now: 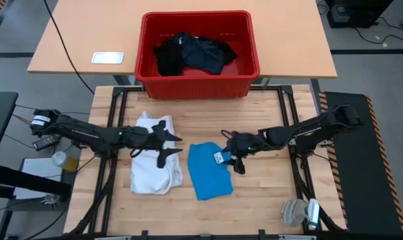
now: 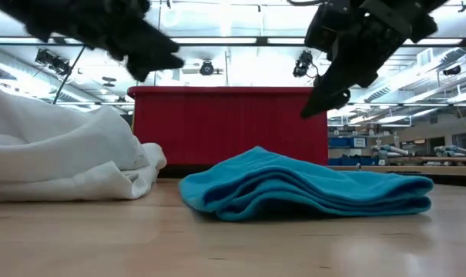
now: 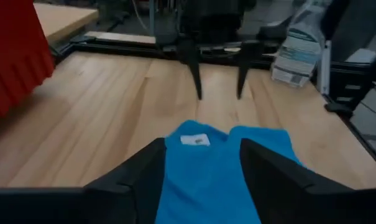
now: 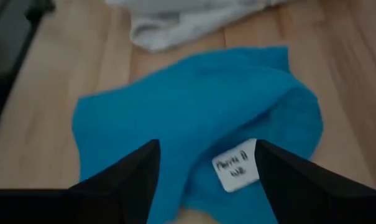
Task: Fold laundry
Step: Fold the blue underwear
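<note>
1. The blue piece (image 1: 210,171) is lying folded flat on the wooden table (image 1: 268,193), just beneath and slightly toward the left arm from the right gripper (image 1: 232,159). Its white label (image 4: 236,165) is facing up right between that gripper's fingers, so I'm guessing this one is finished or close to it.
2. The right gripper is hanging over the label edge with its fingers spread and nothing between them. It's looking like a let-go pose, not a grab.
3. The left gripper (image 1: 169,145) is hovering on the other side, fingers apart too and holding nothing, pointing across at the blue piece.
4. The white shirt (image 1: 152,168) is sitting bunched directly under the left gripper, touching or nearly touching the blue piece's edge (can't tell which). It's looking like the next one needing work.
5. The black garments (image 1: 193,53) are waiting heaped in the red crate (image 1: 197,83) beyond both grippers, well apart, probably because that's the supply pile.
</note>
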